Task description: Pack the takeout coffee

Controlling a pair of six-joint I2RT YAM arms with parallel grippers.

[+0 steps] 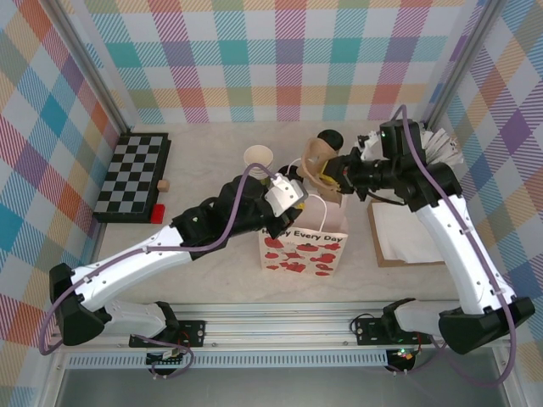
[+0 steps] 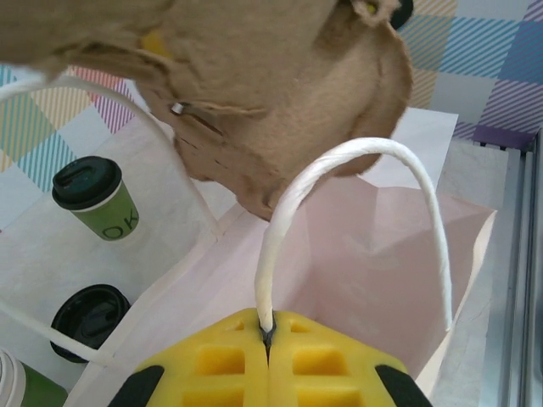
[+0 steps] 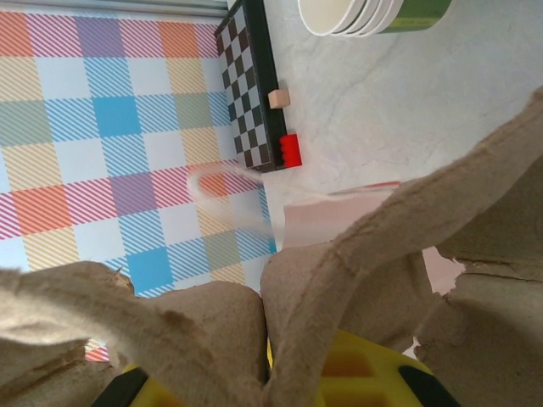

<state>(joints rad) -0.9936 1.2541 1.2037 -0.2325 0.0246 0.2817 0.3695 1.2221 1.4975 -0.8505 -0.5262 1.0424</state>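
The takeout coffee [image 2: 93, 200], a short green cup with a black lid, stands on the table behind the bag; from above it shows as the lidded cup [image 1: 329, 138] at the back. The white paper gift bag [image 1: 302, 244] with red prints stands open mid-table. My left gripper [image 2: 268, 336] is shut on the bag's white handle [image 2: 356, 157], at the bag's left rim [image 1: 291, 197]. My right gripper [image 1: 333, 176] is shut on a brown cardboard cup carrier [image 3: 382, 254], which hangs over the bag's mouth [image 2: 254, 93].
A stack of lidless green cups [image 1: 258, 157] and a loose black lid [image 2: 88, 319] lie behind the bag. A chessboard [image 1: 133, 176] with a red block [image 1: 158, 212] sits left. A brown board with white paper [image 1: 405, 234] lies right.
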